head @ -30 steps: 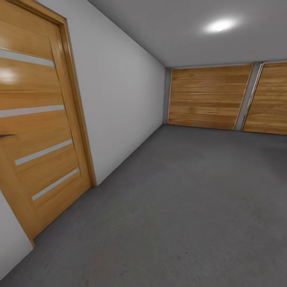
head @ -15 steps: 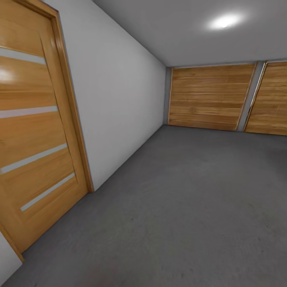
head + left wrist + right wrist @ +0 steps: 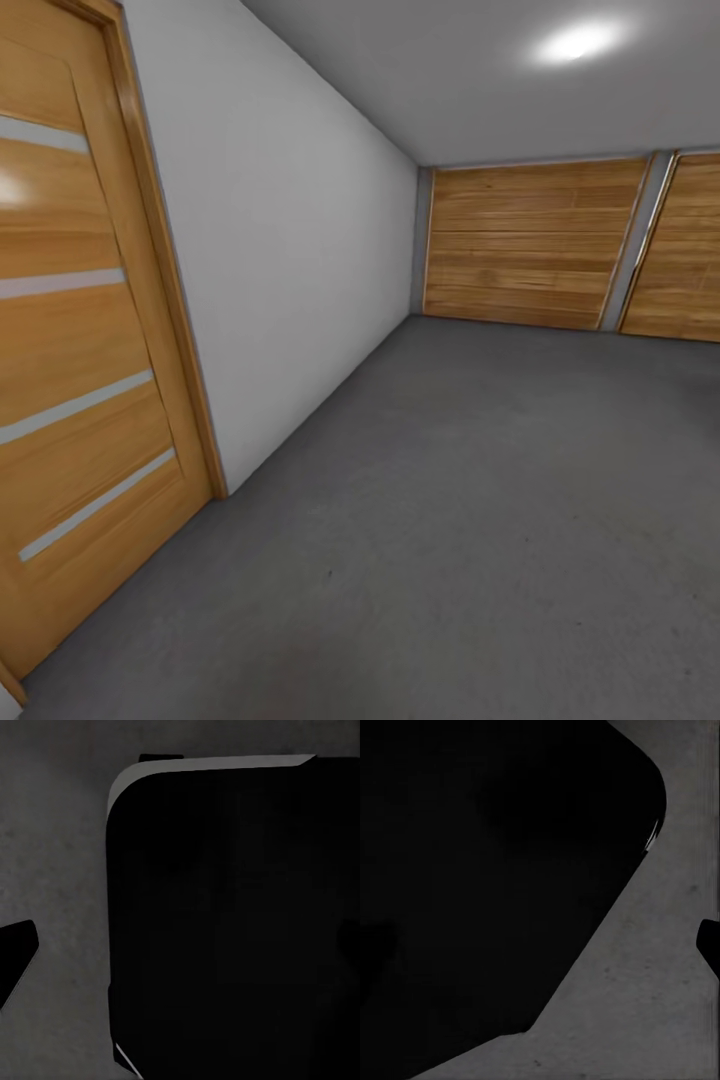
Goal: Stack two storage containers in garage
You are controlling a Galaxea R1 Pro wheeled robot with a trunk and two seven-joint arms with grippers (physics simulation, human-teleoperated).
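I am in the garage, and the two storage containers are out of view. The dark grey concrete floor spreads ahead of me in the head view. In the left wrist view one dark fingertip of my left gripper juts in at the picture's edge over the floor, with nothing held. In the right wrist view a dark fingertip of my right gripper shows likewise at the edge over the floor. Both sets of fingers stand far apart.
A wooden door with pale stripes is close on my left, set in the grey-white wall. Two wooden plank doors close the far end. My black base looms large in both wrist views.
The whole head view has shifted: the striped door has slid further left and partly out of frame, so the camera has moved. Nothing else has changed.
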